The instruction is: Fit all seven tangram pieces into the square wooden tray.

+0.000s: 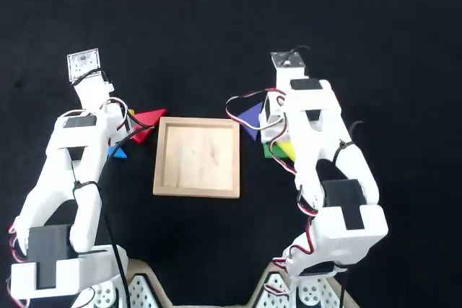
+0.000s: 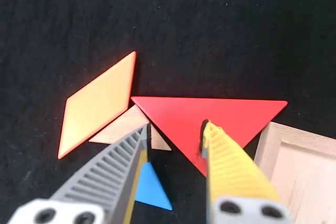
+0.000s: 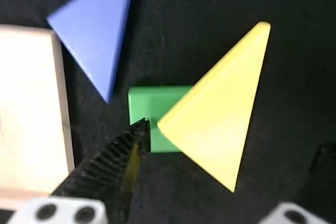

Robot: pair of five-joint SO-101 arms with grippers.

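Observation:
The square wooden tray [image 1: 195, 157] lies empty at the table's middle. Beside its left edge my left gripper [image 2: 176, 137] is open low over a big red triangle [image 2: 210, 116], one fingertip on the red face and the other by a tan triangle [image 2: 123, 127]. An orange parallelogram [image 2: 97, 103] and a small blue triangle [image 2: 150, 186] lie close by. By the tray's right edge my right gripper [image 3: 231, 140] stands wide open astride a yellow triangle [image 3: 215, 114], which overlaps a green square [image 3: 146, 109]. A violet-blue triangle [image 3: 97, 35] lies next to the tray's wall [image 3: 60, 108].
Black cloth covers the table [image 1: 216, 34]. Both piece clusters hug the tray, red triangle [image 1: 150, 117] at its top left corner and violet-blue triangle [image 1: 251, 117] at its top right. The white arm bases stand at the front edge.

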